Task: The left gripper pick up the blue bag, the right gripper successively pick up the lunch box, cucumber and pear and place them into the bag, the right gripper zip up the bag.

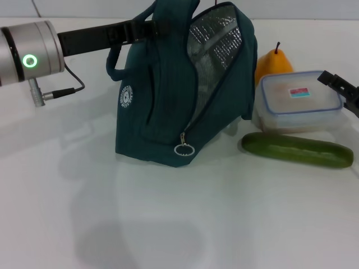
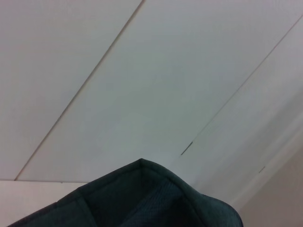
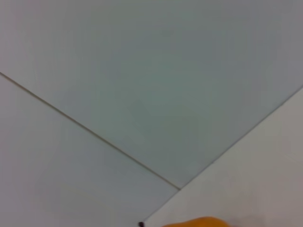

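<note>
The blue bag [image 1: 162, 112] stands upright on the white table, its side unzipped and its silver lining showing. My left gripper [image 1: 145, 31] reaches in from the left and is shut on the handle at the bag's top; the bag's fabric [image 2: 156, 198] also fills the low part of the left wrist view. To the right of the bag lies the clear lunch box [image 1: 297, 101] with a blue-rimmed lid. The orange pear [image 1: 273, 63] stands behind it, and its top [image 3: 199, 222] shows in the right wrist view. In front of the box lies the green cucumber [image 1: 297, 150]. My right gripper [image 1: 343, 92] is open at the lunch box's right end.
A round metal zipper pull [image 1: 184, 149] hangs at the low front of the bag's opening. The white table [image 1: 168, 224] stretches in front of the bag. A black cable [image 1: 61, 92] trails from my left wrist onto the table.
</note>
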{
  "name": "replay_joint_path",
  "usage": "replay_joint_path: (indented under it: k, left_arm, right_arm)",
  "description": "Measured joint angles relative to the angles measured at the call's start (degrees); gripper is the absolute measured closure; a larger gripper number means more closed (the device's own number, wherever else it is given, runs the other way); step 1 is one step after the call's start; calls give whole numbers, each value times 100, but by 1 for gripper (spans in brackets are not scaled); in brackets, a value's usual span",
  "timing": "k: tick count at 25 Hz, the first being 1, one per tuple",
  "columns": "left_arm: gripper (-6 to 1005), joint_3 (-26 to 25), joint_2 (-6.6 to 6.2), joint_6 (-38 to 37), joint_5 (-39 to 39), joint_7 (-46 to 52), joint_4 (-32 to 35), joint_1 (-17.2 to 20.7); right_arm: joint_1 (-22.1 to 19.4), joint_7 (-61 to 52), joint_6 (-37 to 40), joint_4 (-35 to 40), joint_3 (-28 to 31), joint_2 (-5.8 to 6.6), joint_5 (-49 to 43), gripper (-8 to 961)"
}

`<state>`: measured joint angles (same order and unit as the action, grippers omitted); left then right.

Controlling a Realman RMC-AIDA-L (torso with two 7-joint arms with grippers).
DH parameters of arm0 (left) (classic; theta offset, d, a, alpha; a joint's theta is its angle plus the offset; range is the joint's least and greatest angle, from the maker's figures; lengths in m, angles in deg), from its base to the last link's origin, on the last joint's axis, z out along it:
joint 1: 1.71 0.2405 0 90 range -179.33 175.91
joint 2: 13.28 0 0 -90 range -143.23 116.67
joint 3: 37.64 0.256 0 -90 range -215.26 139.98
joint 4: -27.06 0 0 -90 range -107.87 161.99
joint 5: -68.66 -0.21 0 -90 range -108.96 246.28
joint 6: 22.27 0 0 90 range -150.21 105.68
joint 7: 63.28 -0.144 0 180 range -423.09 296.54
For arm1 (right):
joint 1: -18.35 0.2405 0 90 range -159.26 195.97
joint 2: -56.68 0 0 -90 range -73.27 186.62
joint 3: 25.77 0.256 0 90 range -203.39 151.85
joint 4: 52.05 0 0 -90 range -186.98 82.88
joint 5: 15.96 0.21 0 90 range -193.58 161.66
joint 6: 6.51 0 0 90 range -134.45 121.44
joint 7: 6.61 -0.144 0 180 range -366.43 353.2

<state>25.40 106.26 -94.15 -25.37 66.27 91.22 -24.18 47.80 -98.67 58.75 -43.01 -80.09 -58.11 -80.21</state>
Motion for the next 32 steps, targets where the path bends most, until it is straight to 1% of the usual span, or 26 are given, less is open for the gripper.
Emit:
replay_joint_path:
  k: [9, 17, 30, 32]
  left_arm:
    - [955, 3, 0, 0, 19, 0, 0, 25]
    - [955, 7, 0, 0, 33, 0, 0, 43]
    - [954, 7, -4, -10, 9, -4, -3, 40]
    - [954, 7, -6, -27, 13, -16, -9, 40]
  right_arm:
    - [-54, -286, 466, 1, -8, 1, 0, 148]
    - [-83, -419, 635, 1, -8, -23, 0, 150]
    - [11, -471, 671, 1, -8, -68, 0, 361]
    - [16, -472, 686, 1, -9, -77, 4, 420]
